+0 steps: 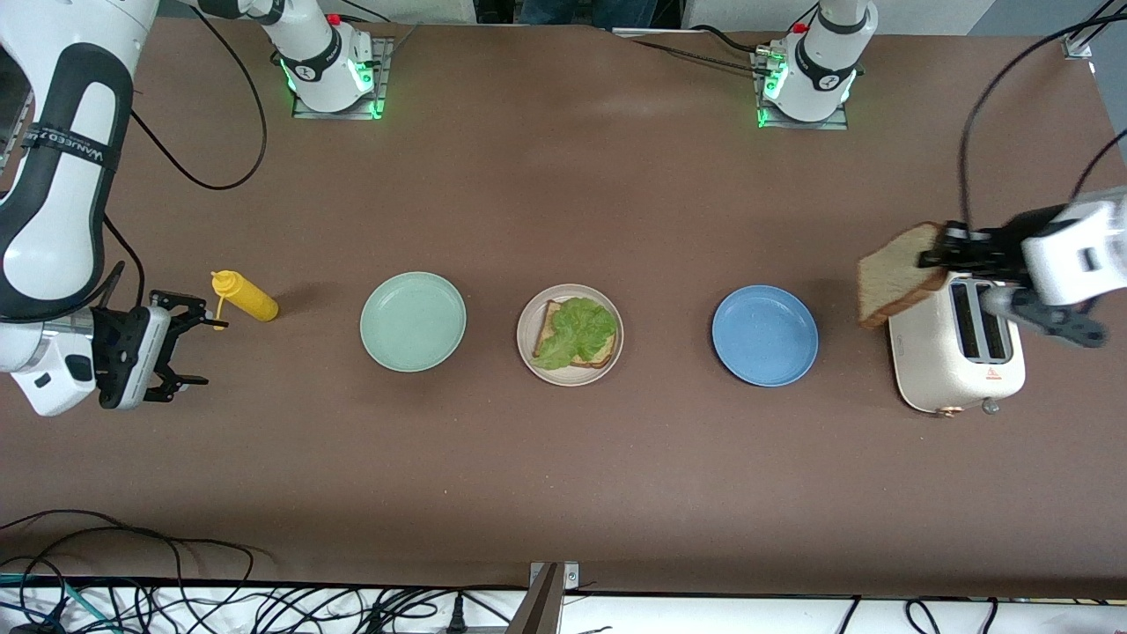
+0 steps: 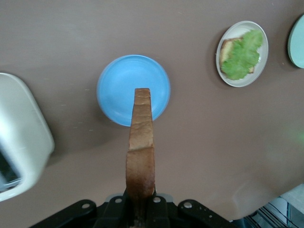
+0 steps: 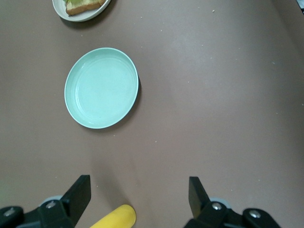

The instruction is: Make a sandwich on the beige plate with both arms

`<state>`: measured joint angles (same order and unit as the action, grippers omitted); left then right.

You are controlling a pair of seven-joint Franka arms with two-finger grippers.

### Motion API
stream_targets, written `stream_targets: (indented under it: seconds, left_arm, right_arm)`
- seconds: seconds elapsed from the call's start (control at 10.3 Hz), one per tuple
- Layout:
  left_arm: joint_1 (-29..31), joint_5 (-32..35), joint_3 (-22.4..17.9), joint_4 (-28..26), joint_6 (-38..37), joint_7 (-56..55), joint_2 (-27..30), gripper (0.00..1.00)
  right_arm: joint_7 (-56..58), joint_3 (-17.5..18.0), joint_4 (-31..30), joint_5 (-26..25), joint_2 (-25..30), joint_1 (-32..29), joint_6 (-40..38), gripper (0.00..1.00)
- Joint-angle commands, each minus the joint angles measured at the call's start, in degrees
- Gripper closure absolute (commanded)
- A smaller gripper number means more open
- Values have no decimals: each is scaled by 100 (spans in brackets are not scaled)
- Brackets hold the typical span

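Left tool (image 1: 940,249) clamps a tan bread slice (image 1: 898,275) over the white toaster (image 1: 955,357); round beige plate (image 1: 526,339) holds bread and green lettuce (image 1: 577,332) mid-worktop; right tool (image 1: 195,350), fingers apart, waits beside the yellow squeeze bottle (image 1: 244,297)

Even overhead light, soft shadows, motion blur on the toaster (image 2: 19,137).

Front cam: high, facing arm bases, covers whole table (image 1: 563,493). Left wrist cam: looks down past held bread slice (image 2: 140,156) onto blue plate (image 2: 114,90). Right wrist cam: low, close over mint-green plate (image 3: 101,88). All 3 views share beige plate (image 1: 528,339).
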<state>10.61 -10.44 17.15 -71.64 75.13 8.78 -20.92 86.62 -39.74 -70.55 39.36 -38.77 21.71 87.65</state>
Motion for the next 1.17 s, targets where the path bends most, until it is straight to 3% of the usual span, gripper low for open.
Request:
stream_targets:
  seconds: [0.0,0.49,0.58,0.88,1.07]
  left_arm:
    - [-454,-832,-71,186,-35,-988,-236,100]
    - [-911,-2135,-72,125,693,-1089,-1009,100]
    - [-1077,-2259,-80,116,913,-1089,-1193,100]
    - [-1429,-2452,-80,89,1440,-1080,-1457,100]
    - [-1771,-2716,-80,80,2029,-1028,-1765,100]
  right_arm:
    - [-1002,1375,673,-838,123,-920,-292,8]
    - [-3680,4049,718,-2842,641,-2205,-310,8]
    - [-4340,4297,709,-3168,834,-2267,-319,8]
    - [-6299,4229,657,-3363,1037,-2268,-905,8]
    - [-6981,4211,351,-3776,1265,-2224,-882,8]
